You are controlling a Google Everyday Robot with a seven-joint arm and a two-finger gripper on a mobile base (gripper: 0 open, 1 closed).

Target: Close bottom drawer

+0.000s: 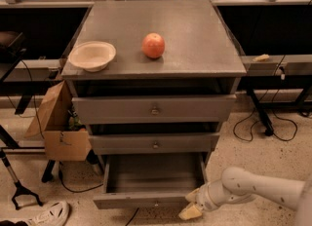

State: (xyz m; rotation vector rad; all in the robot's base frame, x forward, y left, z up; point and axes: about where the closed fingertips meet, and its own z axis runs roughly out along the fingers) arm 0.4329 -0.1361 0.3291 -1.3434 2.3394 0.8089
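The bottom drawer (146,198) of the grey metal cabinet (156,103) is pulled well out, its inside bare. Its slim front panel faces me with a small knob at the centre. The top drawer (154,108) and middle drawer (155,143) above it stick out only a little. My gripper (191,205), with pale yellowish fingers, is low at the right end of the bottom drawer's front panel, right beside or touching it. The white arm (253,188) reaches in from the lower right.
A beige bowl (92,55) and a red apple (153,45) sit on the cabinet top. A cardboard box (56,125) stands at the cabinet's left. Cables (263,127) lie on the floor at the right, a white shoe (46,214) at the lower left.
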